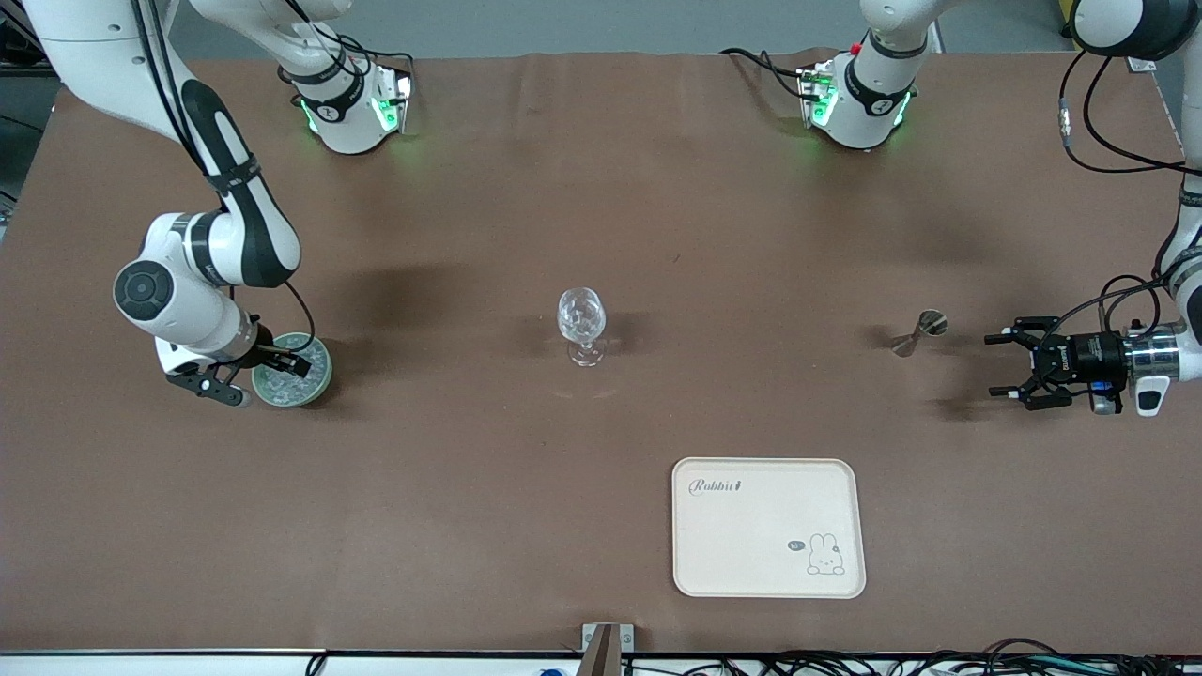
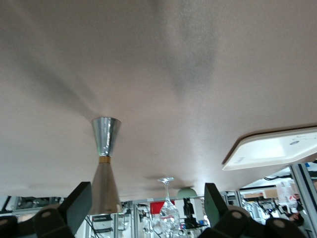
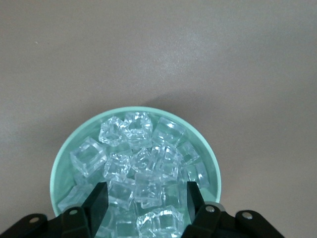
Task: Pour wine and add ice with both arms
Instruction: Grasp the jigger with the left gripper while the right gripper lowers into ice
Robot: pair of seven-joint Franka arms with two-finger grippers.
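Ice (image 3: 141, 163), several clear cubes, fills a pale green bowl (image 3: 62, 166) at the right arm's end of the table (image 1: 293, 371). My right gripper (image 3: 146, 203) reaches down into the bowl (image 1: 268, 376); its fingers (image 3: 96, 203) stand apart astride a few cubes. An empty stemmed wine glass (image 1: 581, 324) stands mid-table. A metal double-cone jigger (image 1: 918, 333) stands toward the left arm's end. My left gripper (image 1: 997, 366) is open, tilted down and pointing at the jigger (image 2: 105, 163), a short way from it. No wine is in view.
A cream tray (image 1: 767, 526) with a rabbit print lies nearer the front camera than the glass and the jigger. Both arm bases stand at the table's robot edge. The left wrist view also shows the glass (image 2: 168, 208) and the tray (image 2: 272, 151).
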